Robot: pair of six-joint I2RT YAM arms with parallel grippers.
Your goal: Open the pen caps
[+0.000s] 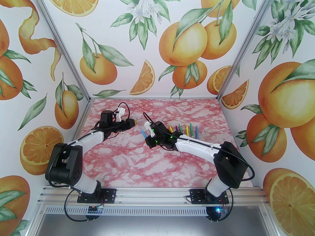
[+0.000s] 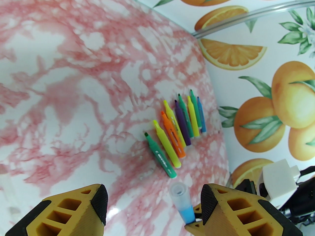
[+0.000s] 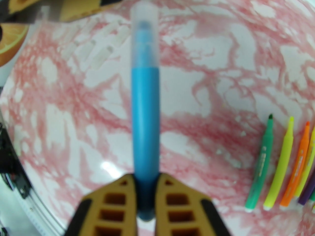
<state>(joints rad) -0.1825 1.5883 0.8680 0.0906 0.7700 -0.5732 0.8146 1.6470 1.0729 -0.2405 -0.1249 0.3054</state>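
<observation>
Seen from the right wrist, the yellow-and-black fingers (image 3: pixel 115 205) of the right gripper (image 3: pixel 146 179) are pinching a slim blue plastic pen (image 3: pixel 145 102), which is wearing its clear cap (image 3: pixel 144 33). Seen from the left wrist, the left gripper (image 2: pixel 154 195) is hanging spread near that cap. From above, uncapped coloured pens (image 1: pixel 187 130) are lying in a row on the pink marbled table (image 1: pixel 147 166).

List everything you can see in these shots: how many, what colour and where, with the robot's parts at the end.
loose pens: nine; green, yellow, orange, purple, blue; tips bare, in a row right of centre on the table
held pen: one, blue, clamped in the right gripper
cap: one, clear, on the held pen's far end
loose caps: several, clear, blurred, on the table near the left gripper
table: one, pink-and-white marbled
walls: three, orange-fruit print, around the table
left gripper: one, yellow and black, open, by the capped end
right gripper: one, yellow and black, shut on the held pen
</observation>
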